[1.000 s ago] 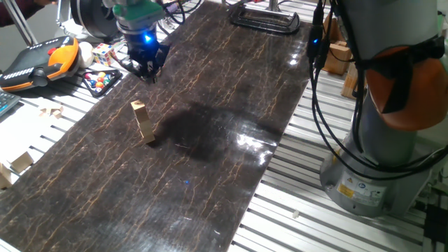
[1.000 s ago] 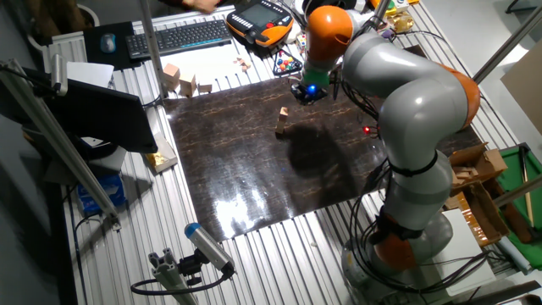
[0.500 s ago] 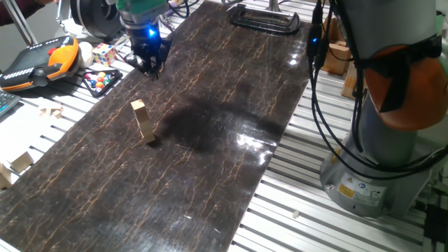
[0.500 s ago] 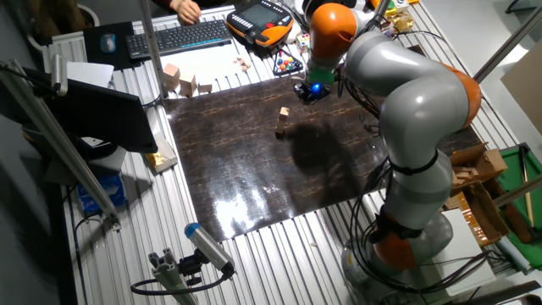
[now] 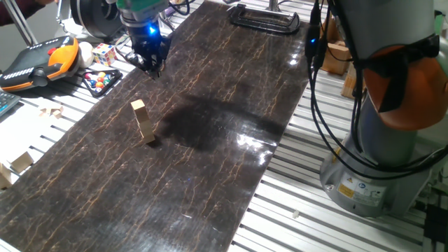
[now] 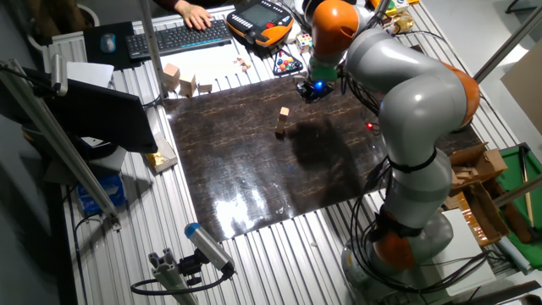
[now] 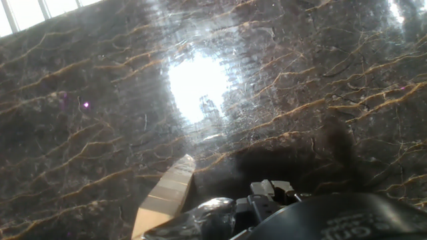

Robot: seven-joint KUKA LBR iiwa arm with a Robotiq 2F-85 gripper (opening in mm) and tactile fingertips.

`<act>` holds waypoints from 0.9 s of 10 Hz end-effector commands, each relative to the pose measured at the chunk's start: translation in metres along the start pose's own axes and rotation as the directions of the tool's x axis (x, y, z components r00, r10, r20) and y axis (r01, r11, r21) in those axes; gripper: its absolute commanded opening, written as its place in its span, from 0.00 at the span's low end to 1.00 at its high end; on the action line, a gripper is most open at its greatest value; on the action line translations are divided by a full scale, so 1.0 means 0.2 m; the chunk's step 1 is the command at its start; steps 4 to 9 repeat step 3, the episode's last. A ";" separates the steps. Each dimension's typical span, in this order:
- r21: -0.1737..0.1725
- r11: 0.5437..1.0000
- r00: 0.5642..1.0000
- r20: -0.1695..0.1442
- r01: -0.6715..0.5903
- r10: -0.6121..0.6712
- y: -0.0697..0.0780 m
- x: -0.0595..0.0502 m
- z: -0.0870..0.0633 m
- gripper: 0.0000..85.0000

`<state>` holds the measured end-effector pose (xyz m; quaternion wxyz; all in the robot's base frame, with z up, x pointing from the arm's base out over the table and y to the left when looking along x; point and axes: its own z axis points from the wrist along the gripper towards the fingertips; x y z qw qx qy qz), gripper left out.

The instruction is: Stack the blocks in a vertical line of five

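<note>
Gripper (image 5: 150,64) has barely moved vs a sec ago, still up toward the table's far edge near the Rubik's cube (image 5: 103,53) and teach pendant (image 5: 42,61). Now well apart from the stack, nothing visibly carried. Fingers look pressed close together at the tip in one fixed view, but too small/dark to be sure, so honestly can't tell. Hand view no help there, only dark housing at the bottom.

Means, prob, no block just got placed, stack stayed up; hand holding still. Stack count hard to read, maybe 4–5.

Stack sits on the dark marble slab (image 5: 210,161), mid-left region, also seen in the other fixed view (image 6: 282,122). Long axis vertical, pointing up, slight lean maybe. Shows in hand view (image 7: 165,193) as a tan column, segment lines visible.
</note>
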<state>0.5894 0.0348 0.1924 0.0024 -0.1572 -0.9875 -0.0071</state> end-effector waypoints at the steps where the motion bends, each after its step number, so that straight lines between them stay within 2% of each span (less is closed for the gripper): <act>1: -0.001 1.000 1.000 0.000 0.000 0.000 0.00 0.00 0.00 0.01; 9: -0.002 1.000 1.000 -0.002 0.000 0.000 0.00 0.00 0.00 0.01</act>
